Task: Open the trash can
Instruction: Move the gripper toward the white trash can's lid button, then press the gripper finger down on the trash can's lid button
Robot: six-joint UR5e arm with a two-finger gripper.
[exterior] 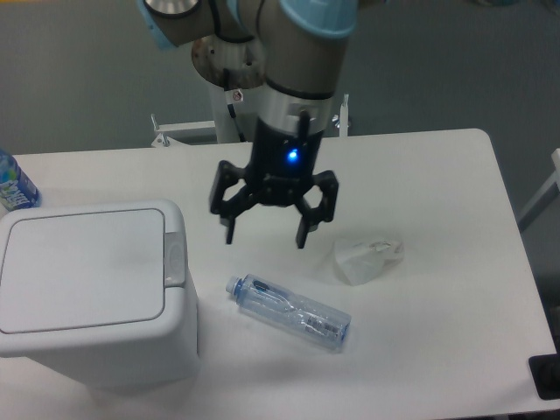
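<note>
Trash can (87, 293) lid closed, fingers (230, 229) spread apart

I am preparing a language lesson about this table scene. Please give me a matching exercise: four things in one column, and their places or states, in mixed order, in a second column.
Things:
1. large white plastic trash can
2. clear plastic bottle with blue cap
3. crumpled white tissue
4. black two-finger hand

Places or states:
A. open, above the table
B. lying on its side
C. lid closed, at the left
D. right of the hand, on the table

Pairs: 1-C, 2-B, 3-D, 4-A
</note>
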